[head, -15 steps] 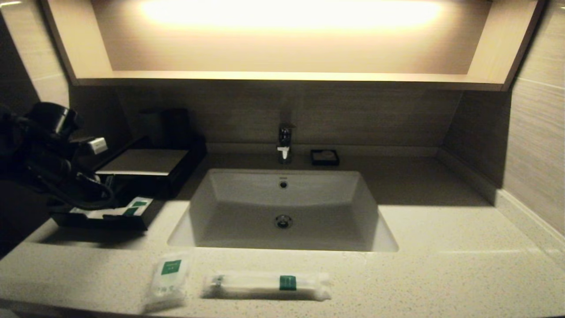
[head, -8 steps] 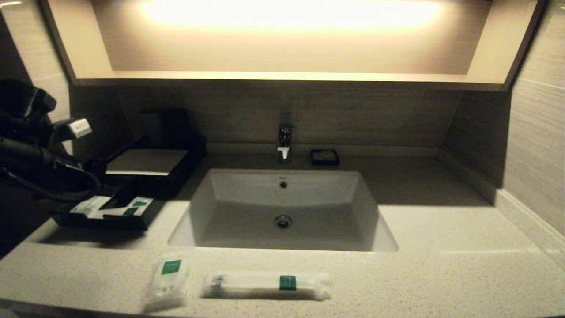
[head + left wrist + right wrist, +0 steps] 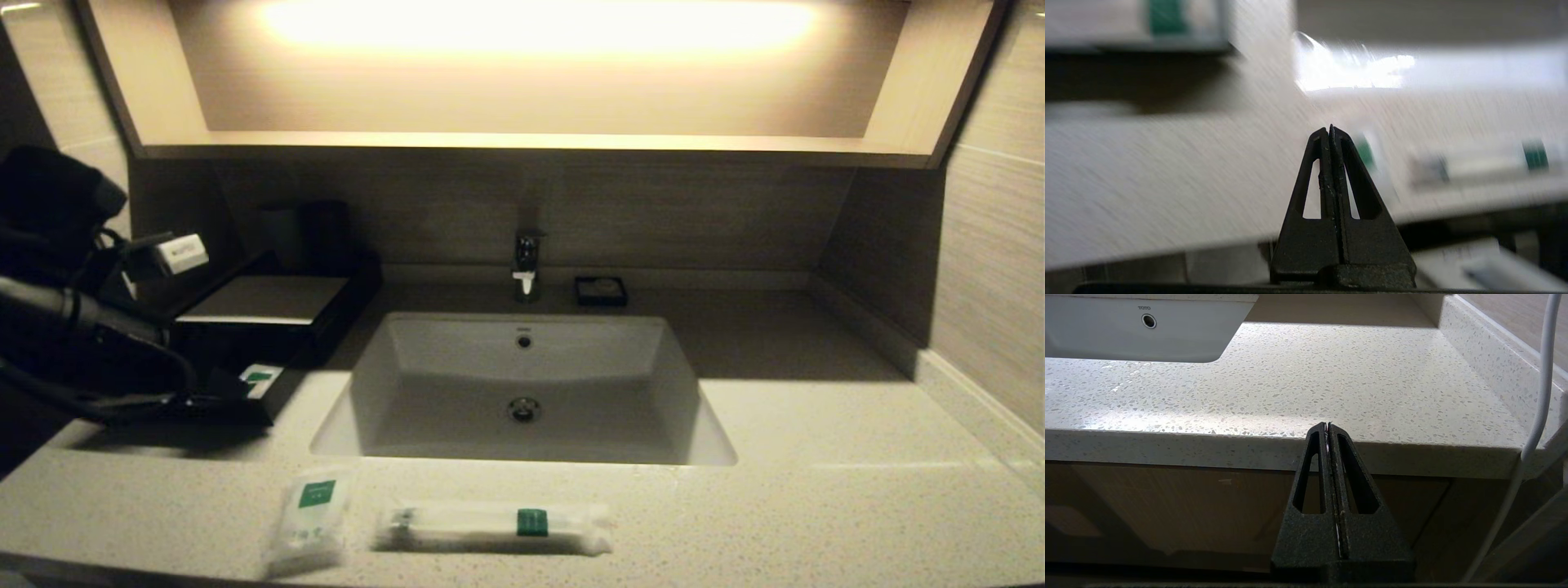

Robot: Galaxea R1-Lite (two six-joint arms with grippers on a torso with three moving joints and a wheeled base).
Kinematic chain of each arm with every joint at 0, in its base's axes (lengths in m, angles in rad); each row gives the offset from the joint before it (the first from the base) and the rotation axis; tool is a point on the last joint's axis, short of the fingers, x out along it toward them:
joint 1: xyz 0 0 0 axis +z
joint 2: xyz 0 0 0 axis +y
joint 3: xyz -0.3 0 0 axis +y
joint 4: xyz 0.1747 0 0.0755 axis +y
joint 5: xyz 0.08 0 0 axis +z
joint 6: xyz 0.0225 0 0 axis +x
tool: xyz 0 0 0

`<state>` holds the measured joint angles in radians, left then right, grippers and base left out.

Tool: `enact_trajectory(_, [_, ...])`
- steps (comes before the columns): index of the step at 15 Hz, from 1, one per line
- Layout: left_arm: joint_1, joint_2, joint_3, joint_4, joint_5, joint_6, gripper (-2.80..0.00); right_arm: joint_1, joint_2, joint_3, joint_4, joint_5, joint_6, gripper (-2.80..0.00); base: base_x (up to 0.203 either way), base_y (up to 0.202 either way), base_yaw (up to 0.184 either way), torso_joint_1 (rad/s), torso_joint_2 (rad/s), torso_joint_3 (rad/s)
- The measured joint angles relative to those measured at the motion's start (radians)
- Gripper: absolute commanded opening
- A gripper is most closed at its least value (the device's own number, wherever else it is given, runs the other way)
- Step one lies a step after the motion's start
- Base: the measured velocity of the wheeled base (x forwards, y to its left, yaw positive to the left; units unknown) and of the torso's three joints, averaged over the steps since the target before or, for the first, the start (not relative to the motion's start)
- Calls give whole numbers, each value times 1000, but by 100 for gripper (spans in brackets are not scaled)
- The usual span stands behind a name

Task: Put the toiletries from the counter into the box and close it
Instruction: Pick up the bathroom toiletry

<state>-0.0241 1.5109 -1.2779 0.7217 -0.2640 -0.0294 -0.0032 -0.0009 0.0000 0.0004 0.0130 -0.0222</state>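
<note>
Head view: left arm dark over the box at counter left; its drawer tray out, squarish pouch and long packet lying near the counter's front edge. Left wrist view: left gripper pressed closed, empty. Right wrist view: right gripper closed, empty, parked above counter height.

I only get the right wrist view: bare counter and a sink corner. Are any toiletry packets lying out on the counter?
Observer: Two. A small squarish pouch and a long narrow packet lie side by side on the counter, in front of the sink.
Operator: Is the box open?
Observer: Yes. The drawer tray is slid out of the box, with a green-labelled packet inside.
Operator: And the left hand?
Observer: The left hand is shut and empty, facing those two packets across the counter.
</note>
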Motion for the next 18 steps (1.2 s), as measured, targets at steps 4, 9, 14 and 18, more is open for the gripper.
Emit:
enact_trajectory(4, [-122, -67, 85, 9, 5, 27, -280, 0, 0, 0, 0, 0, 0, -280, 0, 0, 0, 0, 0, 0])
enact_trajectory(9, [-151, -89, 117, 6, -16, 277, -280, 0, 0, 0, 0, 0, 0, -280, 0, 0, 0, 0, 0, 0])
enact_trajectory(14, [-179, -68, 62, 20, -61, 570, -280, 0, 0, 0, 0, 0, 0, -280, 0, 0, 0, 0, 0, 0])
enact_trajectory(18, [-197, -56, 80, 22, -149, 813, -280, 0, 0, 0, 0, 0, 0, -280, 0, 0, 0, 0, 0, 0])
